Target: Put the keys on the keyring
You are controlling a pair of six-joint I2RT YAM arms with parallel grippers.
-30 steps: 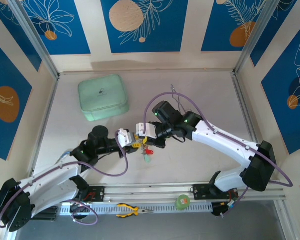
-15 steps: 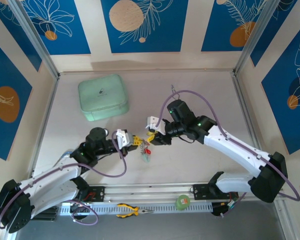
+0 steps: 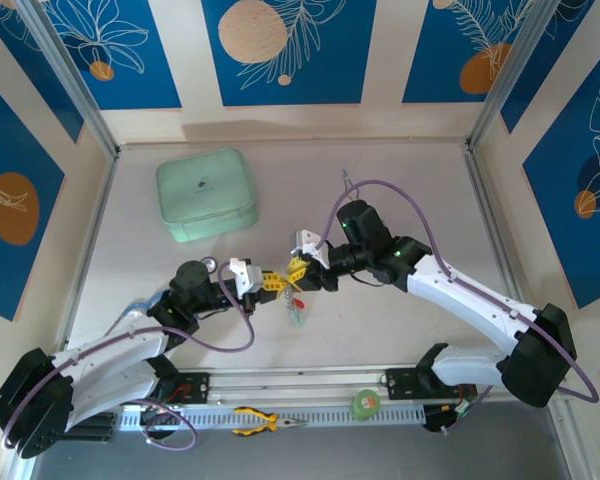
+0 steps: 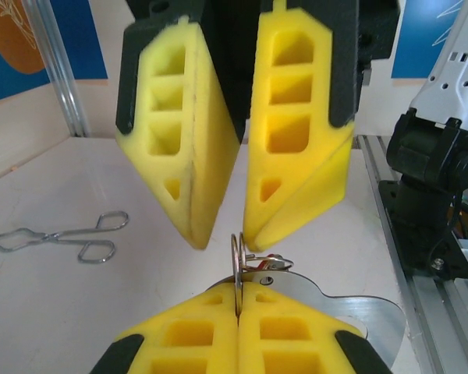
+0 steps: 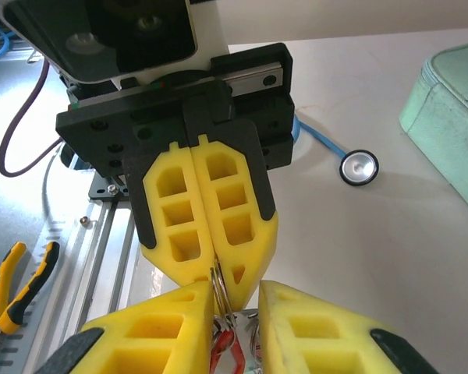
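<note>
Two end effectors meet above one tabletop (image 3: 410, 190) — the left end effector (image 3: 276, 283) clamps the single keyring (image 4: 238, 271) edge-on, the right end effector (image 3: 296, 272) narrowly parted; keys (image 3: 297, 306) with two tags dangle beneath.

The top camera was fixed above and behind the arms. It looked down and forward over the whole table (image 3: 400, 190), well away from both pincers. The left wrist camera sat close behind the left pincer (image 4: 238, 308) and faced along its fingers toward the right pincer (image 4: 232, 234), met head-on with a wall behind. The right wrist camera sat equally close behind the right pincer. It faced the opposite way, toward the left pincer and the near rail (image 5: 101, 241) beyond it. Both wrist views shared the point where the pincers met and the keyring (image 4: 331, 300) clamped in the left one. The top view took in that same spot at mid-table.
</note>
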